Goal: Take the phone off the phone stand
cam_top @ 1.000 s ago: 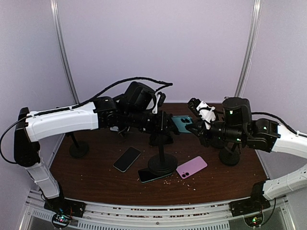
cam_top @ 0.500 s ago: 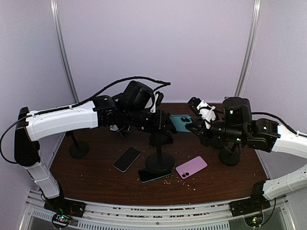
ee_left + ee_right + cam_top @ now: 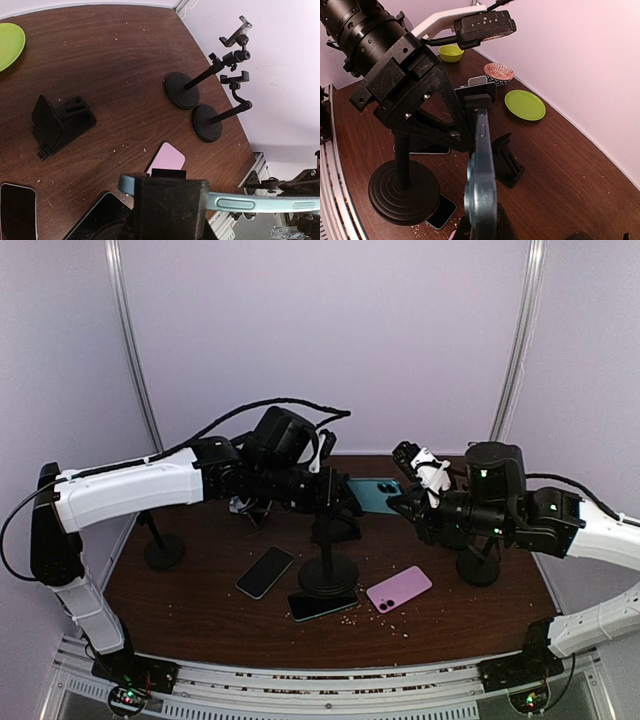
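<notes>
Teal phone still seated in phone stand cradle above bench. Right fingers pinched on its end, left fingers clamped on stand head. Stand base shifted slightly left since a second ago.

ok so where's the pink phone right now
In the top view the pink phone lies flat on the table, right of centre, beside the round base of the middle stand.

Soft even light, sharp focus
</notes>
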Motion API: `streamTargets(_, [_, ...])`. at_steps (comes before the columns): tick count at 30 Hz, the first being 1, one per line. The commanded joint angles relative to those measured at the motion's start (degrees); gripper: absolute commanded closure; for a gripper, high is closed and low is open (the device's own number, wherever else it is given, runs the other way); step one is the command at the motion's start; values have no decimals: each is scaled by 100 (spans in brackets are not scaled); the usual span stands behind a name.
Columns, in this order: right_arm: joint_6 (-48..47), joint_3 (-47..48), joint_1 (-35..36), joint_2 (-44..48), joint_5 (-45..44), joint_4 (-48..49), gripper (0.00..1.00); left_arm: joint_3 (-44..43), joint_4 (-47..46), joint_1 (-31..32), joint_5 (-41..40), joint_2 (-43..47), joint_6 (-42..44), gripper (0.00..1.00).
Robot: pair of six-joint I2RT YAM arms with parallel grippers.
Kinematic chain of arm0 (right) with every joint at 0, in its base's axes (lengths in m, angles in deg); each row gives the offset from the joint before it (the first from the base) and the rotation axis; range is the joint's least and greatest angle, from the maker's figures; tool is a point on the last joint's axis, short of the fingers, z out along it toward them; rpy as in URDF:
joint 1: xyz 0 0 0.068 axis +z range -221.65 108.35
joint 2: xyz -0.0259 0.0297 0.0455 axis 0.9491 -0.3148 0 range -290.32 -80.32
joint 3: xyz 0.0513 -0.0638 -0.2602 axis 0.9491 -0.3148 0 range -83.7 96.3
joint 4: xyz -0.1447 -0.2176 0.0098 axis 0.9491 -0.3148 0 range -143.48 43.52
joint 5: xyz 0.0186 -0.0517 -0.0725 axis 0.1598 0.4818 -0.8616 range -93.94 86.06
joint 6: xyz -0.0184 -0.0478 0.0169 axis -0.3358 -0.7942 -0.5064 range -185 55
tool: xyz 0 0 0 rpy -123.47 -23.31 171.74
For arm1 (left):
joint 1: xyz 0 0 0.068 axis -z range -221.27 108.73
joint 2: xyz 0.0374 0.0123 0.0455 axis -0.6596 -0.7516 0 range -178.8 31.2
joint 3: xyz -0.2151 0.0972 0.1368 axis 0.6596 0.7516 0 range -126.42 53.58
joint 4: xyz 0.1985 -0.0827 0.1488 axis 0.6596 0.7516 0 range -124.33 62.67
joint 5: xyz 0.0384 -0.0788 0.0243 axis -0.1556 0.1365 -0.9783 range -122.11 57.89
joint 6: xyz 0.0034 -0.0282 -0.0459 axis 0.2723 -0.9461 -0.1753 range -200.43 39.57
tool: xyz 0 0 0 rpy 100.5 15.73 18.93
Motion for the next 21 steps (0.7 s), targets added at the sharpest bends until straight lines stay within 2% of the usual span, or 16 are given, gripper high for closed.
streamTargets(1, [24, 173, 121, 394, 184, 244, 100, 11, -48, -389, -769, 122, 56, 100])
streamTargets(14, [45, 191, 117, 722, -41, 151, 100, 48, 224, -452, -1034, 249, 269, 100])
streamTargets(21, [391, 298, 33, 600, -473, 143, 100, 58, 506, -459, -1367, 517, 587, 100])
